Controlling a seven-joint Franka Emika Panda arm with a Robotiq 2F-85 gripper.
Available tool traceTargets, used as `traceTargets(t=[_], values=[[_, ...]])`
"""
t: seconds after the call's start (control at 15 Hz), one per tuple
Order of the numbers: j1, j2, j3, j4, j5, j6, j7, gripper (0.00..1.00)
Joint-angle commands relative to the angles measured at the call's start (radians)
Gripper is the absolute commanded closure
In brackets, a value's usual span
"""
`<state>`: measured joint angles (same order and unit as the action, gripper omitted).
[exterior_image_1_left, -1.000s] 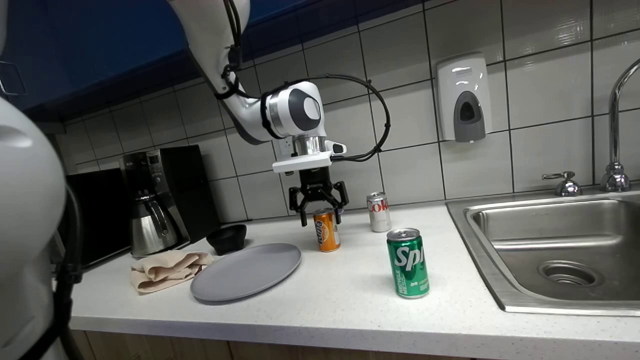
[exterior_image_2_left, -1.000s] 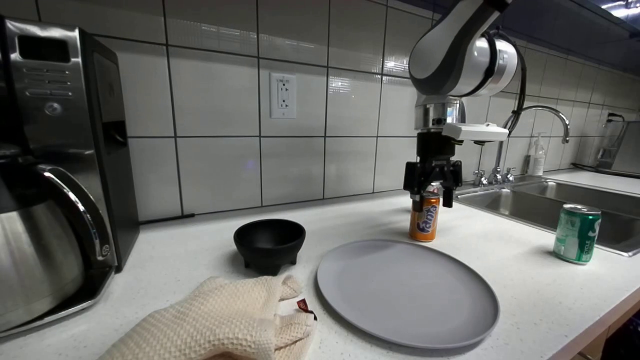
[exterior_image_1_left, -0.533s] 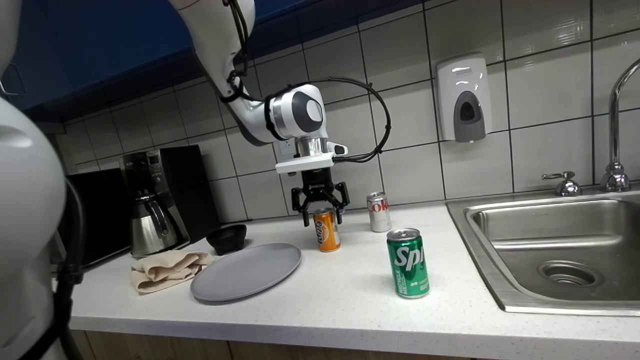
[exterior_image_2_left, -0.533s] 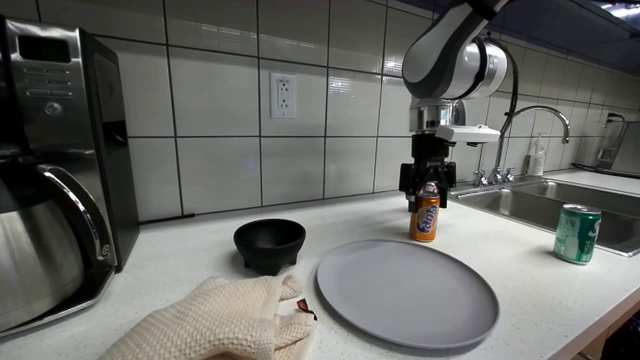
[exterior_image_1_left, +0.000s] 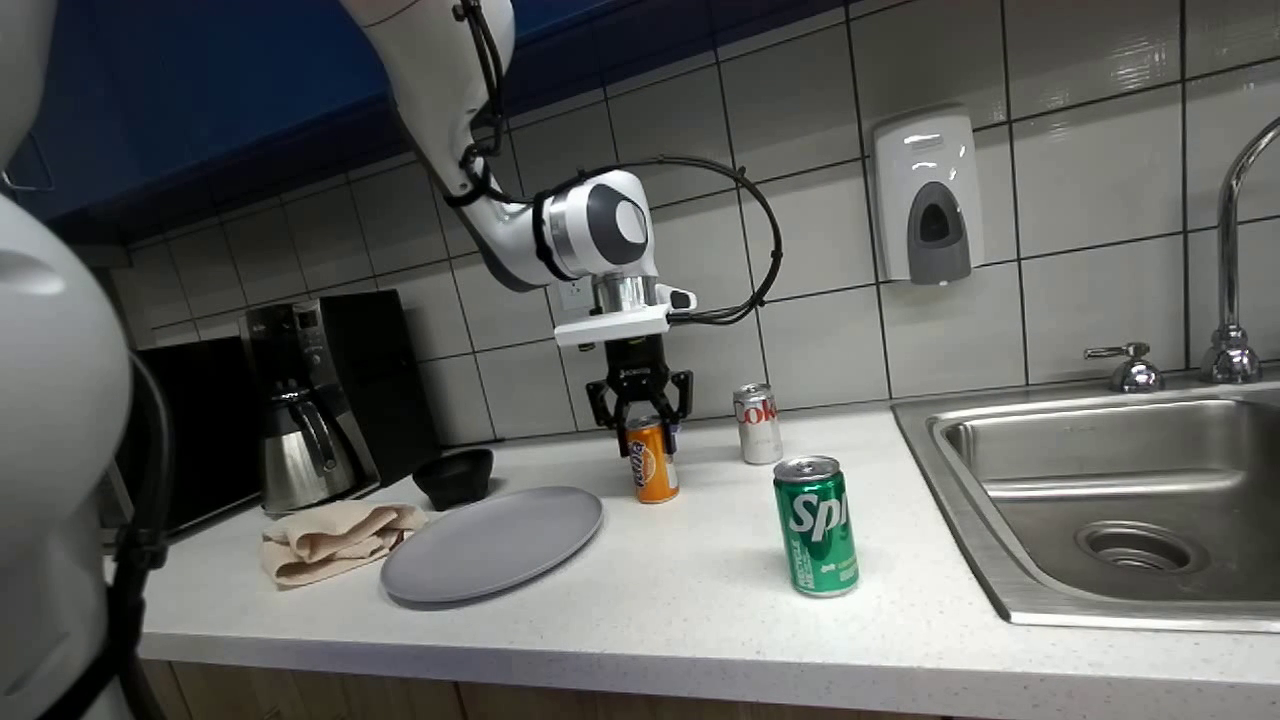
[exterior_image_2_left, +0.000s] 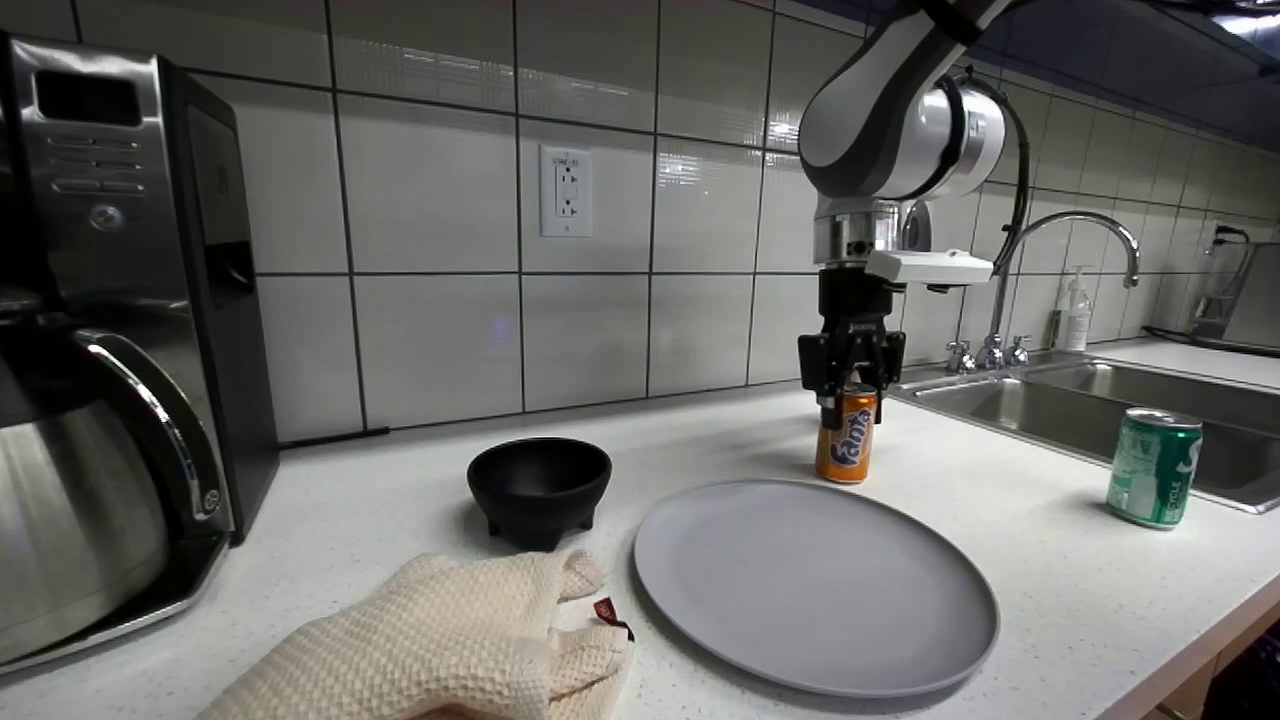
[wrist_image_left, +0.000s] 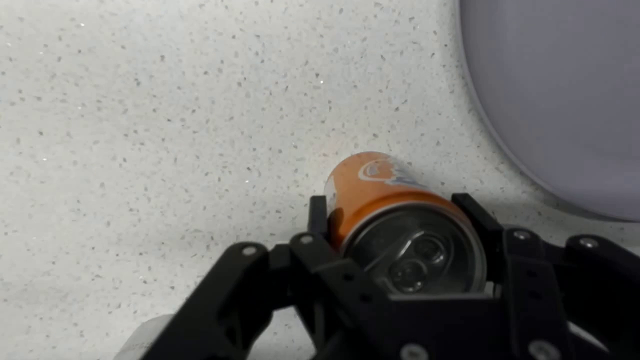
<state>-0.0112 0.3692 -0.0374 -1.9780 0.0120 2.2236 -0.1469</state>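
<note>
An orange Fanta can (exterior_image_1_left: 655, 482) stands upright on the white counter. My gripper (exterior_image_1_left: 647, 452) points straight down over it, with a finger against either side of its upper part. In the wrist view the can's silver lid and orange side (wrist_image_left: 367, 175) fill the space between the black fingers (wrist_image_left: 318, 215); no clear gap shows at either side. Part of the lid is hidden by the gripper body. A grey plate (exterior_image_2_left: 815, 590) lies close by the can, and a silver Coke can (exterior_image_1_left: 758, 430) stands behind it, near the wall.
A green Sprite can (exterior_image_1_left: 818, 540) stands nearer the front, before the steel sink (exterior_image_1_left: 955, 510). Beyond the plate are a black bowl (exterior_image_2_left: 540, 495), a beige cloth (exterior_image_2_left: 430, 640) and a coffee maker (exterior_image_1_left: 365, 390). The tiled wall (exterior_image_1_left: 820, 350) bounds the counter at the back.
The fingers have come together onto the Fanta can, which has shifted slightly to the left in both exterior views. Earlier, the gripper stood wide around it, and the arm has moved only a little.
</note>
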Motion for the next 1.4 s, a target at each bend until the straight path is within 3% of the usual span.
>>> traceTargets(t=[0.0, 1.33], values=[[-0.017, -0.006, 0.015, 0.022, -0.011, -0.034, -0.018, 0.62], [0.071, -0.184, 0.063, -0.143, -0.056, -0.003, 0.04, 0.62]])
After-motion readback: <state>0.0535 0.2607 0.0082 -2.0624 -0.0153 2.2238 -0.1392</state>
